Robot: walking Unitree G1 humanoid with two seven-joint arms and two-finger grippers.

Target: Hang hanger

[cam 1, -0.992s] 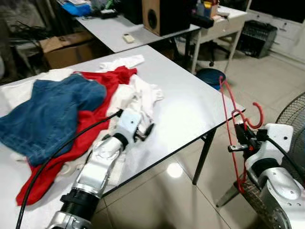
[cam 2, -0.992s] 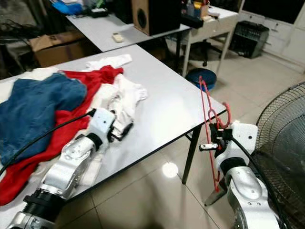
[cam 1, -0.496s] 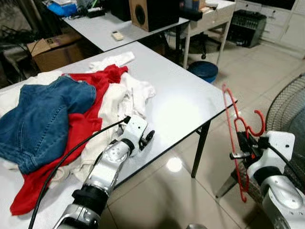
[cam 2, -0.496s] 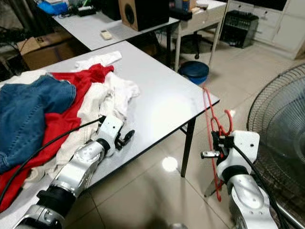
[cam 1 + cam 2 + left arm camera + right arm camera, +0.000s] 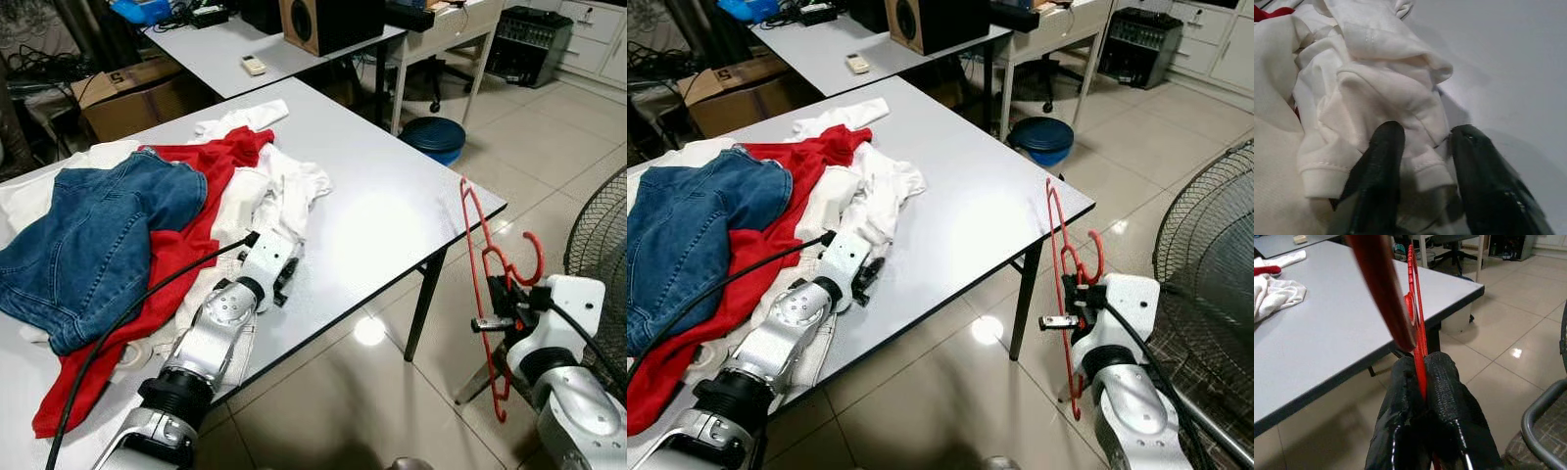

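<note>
Red plastic runs between the closed fingers of the right gripper [image 5: 1422, 382], which pinches the thin bar of the hanger [image 5: 482, 284] and holds it upright over the tiled floor [image 5: 323, 411], just off the near corner of the grey table [image 5: 392, 211]. The hanger's hook [image 5: 530, 257] curls beside the gripper's white wrist housing, and its long frame reaches both above and below the grip. Close behind the right arm stands the wire cage of a floor fan [image 5: 600, 235].

On the other side, the left gripper [image 5: 1422, 147] rests low on the table with its two black fingers [image 5: 1378, 166] set narrowly apart, straddling a folded hem of white cloth [image 5: 1396, 93] without visibly clamping it. Just beyond those fingertips the white garment [image 5: 284, 196] spreads across the tabletop; beside it lies a red garment [image 5: 211, 176], and over that a blue denim piece [image 5: 98, 235], all heaped toward the left arm's side. The table half nearer the hanger is bare grey laminate with a bright glare patch.

Farther off, past the table's far corner, a round blue bin [image 5: 434, 137] sits on the floor. A second grey table [image 5: 245, 49] beyond carries a small remote [image 5: 253, 66] and a wooden speaker [image 5: 328, 22], with a cardboard box [image 5: 137, 88] below and white cabinets [image 5: 588, 39] along the far wall.
</note>
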